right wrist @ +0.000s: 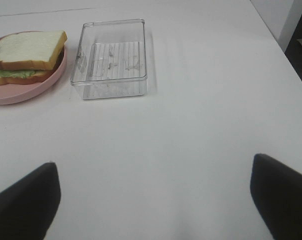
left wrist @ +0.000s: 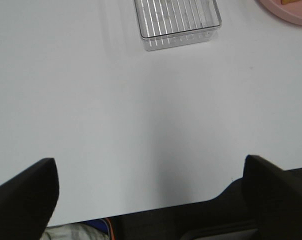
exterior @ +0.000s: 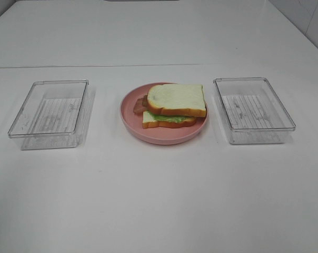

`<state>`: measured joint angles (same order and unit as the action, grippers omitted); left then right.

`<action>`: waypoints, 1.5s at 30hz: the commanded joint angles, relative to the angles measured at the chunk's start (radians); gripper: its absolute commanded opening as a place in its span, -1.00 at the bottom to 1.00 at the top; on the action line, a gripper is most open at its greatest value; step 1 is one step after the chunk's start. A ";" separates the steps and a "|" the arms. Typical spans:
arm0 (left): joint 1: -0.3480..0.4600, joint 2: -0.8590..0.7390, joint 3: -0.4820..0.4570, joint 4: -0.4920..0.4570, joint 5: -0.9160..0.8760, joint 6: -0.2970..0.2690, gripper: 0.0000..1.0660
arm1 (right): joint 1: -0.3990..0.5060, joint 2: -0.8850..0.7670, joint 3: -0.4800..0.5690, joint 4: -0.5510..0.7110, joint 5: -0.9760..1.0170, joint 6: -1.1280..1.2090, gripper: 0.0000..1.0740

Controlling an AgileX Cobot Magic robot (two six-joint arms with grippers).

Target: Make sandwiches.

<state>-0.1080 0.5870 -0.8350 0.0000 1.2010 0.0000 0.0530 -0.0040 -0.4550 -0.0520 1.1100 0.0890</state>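
Sandwich (exterior: 175,105) sits on pink plate (exterior: 132,118), well ahead of both grippers. L gripper (left wrist: 151,192) fingers spread wide, nothing held; clear tray (left wrist: 177,22) far ahead. R gripper (right wrist: 153,197) likewise wide & empty, 2nd tray (right wrist: 113,52) ahead, w/ plate beside it.

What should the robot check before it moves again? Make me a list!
1. Sandwich sits on the plate: ok.
2. Top bread covers the lettuce: ok, slightly askew.
3. Left tray has nothing in it: ok.
4. Right tray has nothing in it: ok.
5. Left hand open, holding nothing: ok.
6. Right hand open, holding nothing: ok.
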 commanded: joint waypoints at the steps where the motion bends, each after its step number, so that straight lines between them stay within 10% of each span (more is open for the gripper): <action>1: -0.009 -0.101 0.059 0.012 -0.009 0.000 0.77 | 0.000 -0.026 0.002 -0.009 -0.011 -0.005 0.79; 17: -0.008 -0.614 0.277 -0.017 -0.031 0.000 0.77 | 0.000 -0.026 0.002 -0.009 -0.011 -0.005 0.79; 41: -0.004 -0.609 0.320 -0.036 -0.126 0.036 0.77 | 0.000 -0.026 0.002 -0.009 -0.010 -0.005 0.79; 45: 0.107 -0.610 0.320 -0.039 -0.126 0.036 0.77 | 0.000 -0.025 0.002 -0.009 -0.010 -0.005 0.79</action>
<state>-0.0620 -0.0060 -0.5150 -0.0280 1.0820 0.0410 0.0530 -0.0040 -0.4550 -0.0520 1.1100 0.0890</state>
